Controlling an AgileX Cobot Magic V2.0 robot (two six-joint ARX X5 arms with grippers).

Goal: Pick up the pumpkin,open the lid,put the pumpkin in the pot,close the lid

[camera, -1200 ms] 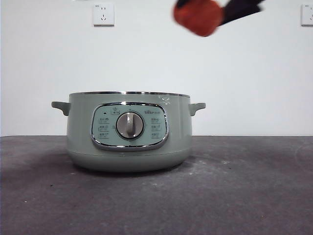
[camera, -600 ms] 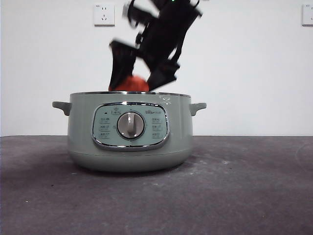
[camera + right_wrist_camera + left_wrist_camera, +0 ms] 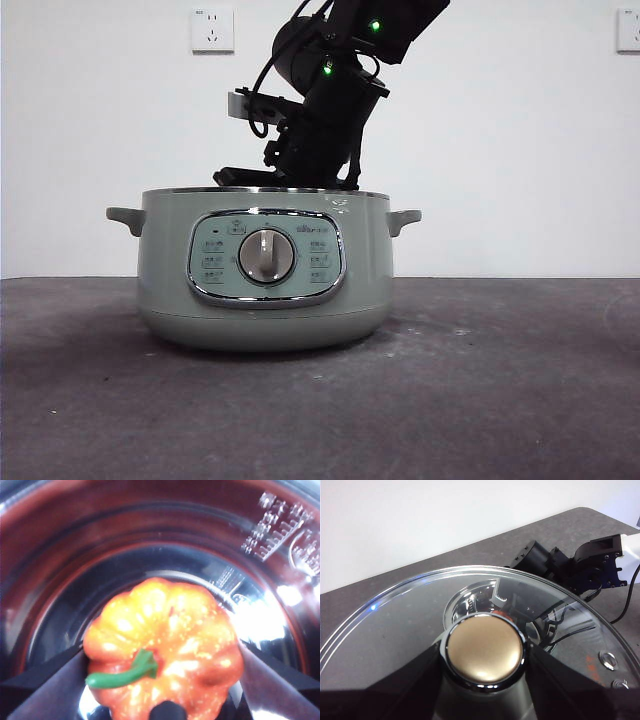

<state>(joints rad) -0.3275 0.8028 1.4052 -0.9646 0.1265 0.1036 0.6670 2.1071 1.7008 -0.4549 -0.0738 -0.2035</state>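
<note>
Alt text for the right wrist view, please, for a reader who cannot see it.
The right gripper holds the pumpkin, green stem facing the camera, inside the pot, whose shiny metal wall and floor fill the picture. A dark jaw shows at each side of the pumpkin. Whether it touches the floor cannot be told.
</note>
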